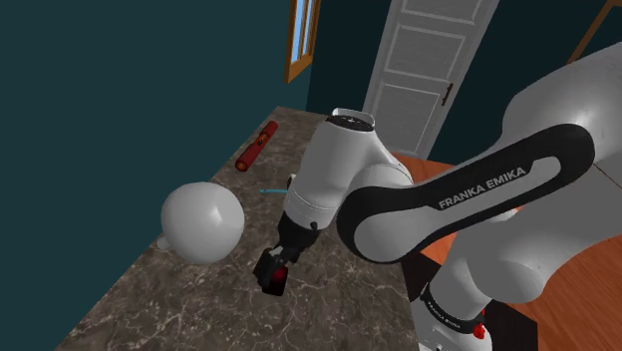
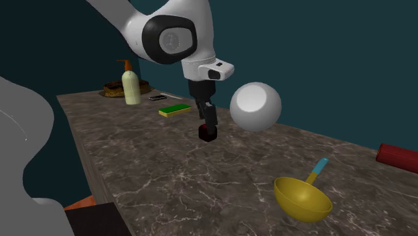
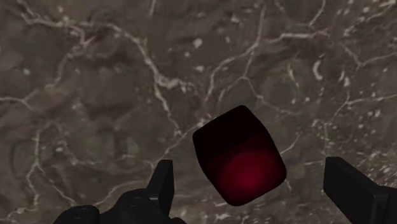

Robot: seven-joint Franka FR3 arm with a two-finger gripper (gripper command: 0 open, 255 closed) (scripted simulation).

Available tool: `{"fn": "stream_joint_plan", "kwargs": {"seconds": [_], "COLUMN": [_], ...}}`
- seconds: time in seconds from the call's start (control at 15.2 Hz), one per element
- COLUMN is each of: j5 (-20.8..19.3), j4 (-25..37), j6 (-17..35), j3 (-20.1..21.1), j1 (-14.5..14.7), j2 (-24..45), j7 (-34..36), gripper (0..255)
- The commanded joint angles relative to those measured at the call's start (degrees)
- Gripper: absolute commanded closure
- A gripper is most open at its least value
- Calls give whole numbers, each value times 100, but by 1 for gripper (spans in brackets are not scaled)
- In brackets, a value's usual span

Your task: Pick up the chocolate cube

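Observation:
The chocolate cube [image 3: 240, 156] is a dark red-brown block with rounded corners, lying on the dark marble counter [image 3: 95, 83]. My black gripper [image 3: 250, 170] hangs just over it, open, with one finger [image 3: 162, 184] on one side and the other finger [image 3: 356, 191] wide of the far side. Neither finger touches the cube. In the shoulder view the gripper [image 1: 275, 271] points down at the cube [image 1: 280, 280] near the counter's middle. The second exterior view shows the gripper [image 2: 208, 126] straddling the cube [image 2: 207, 134].
A large white sphere [image 2: 255, 106] stands close behind the cube. A yellow bowl with a blue handle [image 2: 303, 198], a red cylinder [image 2: 398, 154], a green sponge [image 2: 175, 109] and a soap bottle [image 2: 130, 84] are spread along the counter.

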Motion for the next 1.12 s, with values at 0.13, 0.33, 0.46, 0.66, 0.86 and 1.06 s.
{"fn": "stream_joint_plan", "kwargs": {"seconds": [0.13,0.33,0.46,0.66,0.86,1.06], "j5": [33,41,43,41,42,37], "j4": [-103,-146,-149,-147,-147,-119], "j6": [469,643,636,640,641,532], "j3": [135,178,170,173,175,151], "j1": [-29,-41,-40,-42,-41,-33], "j2": [355,488,481,486,486,402], "j7": [-2,-8,-16,-14,-11,-5], "gripper": [0,0,255,255,255,255]}}
